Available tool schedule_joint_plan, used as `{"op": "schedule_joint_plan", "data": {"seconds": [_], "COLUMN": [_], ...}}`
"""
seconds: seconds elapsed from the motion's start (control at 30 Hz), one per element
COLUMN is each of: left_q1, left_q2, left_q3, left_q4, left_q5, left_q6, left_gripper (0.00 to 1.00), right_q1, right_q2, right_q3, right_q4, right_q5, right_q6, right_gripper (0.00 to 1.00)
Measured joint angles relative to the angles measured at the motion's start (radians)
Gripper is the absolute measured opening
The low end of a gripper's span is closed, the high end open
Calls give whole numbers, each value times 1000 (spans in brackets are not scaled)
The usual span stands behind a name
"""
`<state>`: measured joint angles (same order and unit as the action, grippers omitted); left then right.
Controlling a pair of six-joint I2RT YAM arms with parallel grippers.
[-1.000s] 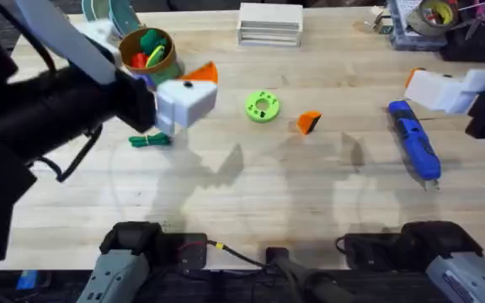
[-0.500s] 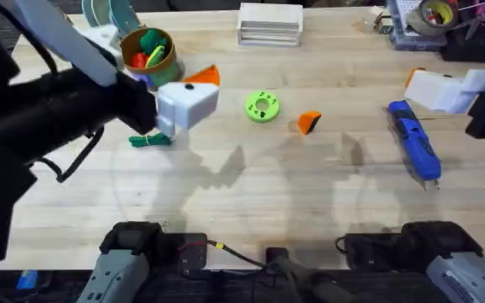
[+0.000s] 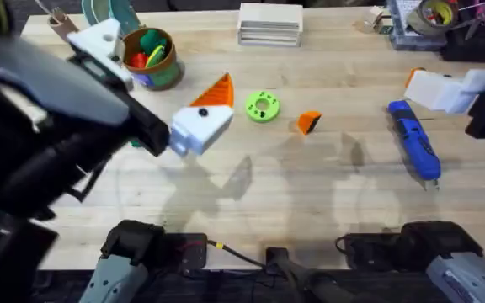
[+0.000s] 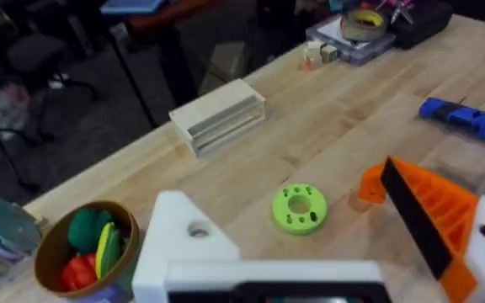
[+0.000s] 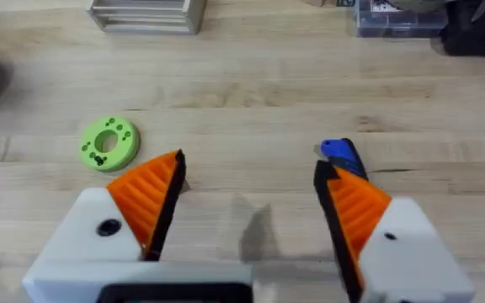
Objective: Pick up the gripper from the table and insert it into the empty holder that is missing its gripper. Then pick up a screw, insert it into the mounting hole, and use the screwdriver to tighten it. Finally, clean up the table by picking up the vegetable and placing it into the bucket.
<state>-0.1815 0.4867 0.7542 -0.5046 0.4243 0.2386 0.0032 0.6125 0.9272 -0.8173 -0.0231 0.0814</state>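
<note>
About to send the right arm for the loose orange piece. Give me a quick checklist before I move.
1. Orange gripper piece lies free on the table, beside the green disc: ok.
2. Right gripper is open, with nothing between its pads: ok.
3. Empty holder on the left gripper is bare, with its mounting hole showing: ok.
4. Screwdriver lies apart from the piece: ok.
5. Vegetable position: cannot tell.
</note>
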Motion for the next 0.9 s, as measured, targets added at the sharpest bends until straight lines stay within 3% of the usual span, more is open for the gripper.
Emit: {"op": "schedule_joint_plan", "data": {"seconds": [0.27,0.67,0.77,0.9], "left_q1": [-45,-46,-52,-69], "left_q2": [-200,-465,-482,-481], "left_q3": [-278,-633,-711,-749], "left_q4": [243,576,703,718], "left_q5": [-29,-33,-33,-36], "left_q6": [0,-16,-22,-31], "left_gripper": [993,993,993,992], "right_q1": [0,0,0,0], "right_q2": [0,0,0,0], "right_q3": [0,0,0,0], "right_q4": [0,0,0,0], "right_q5": [0,0,0,0], "right_q6": [0,0,0,0], "right_gripper": [986,987,986,986]}}
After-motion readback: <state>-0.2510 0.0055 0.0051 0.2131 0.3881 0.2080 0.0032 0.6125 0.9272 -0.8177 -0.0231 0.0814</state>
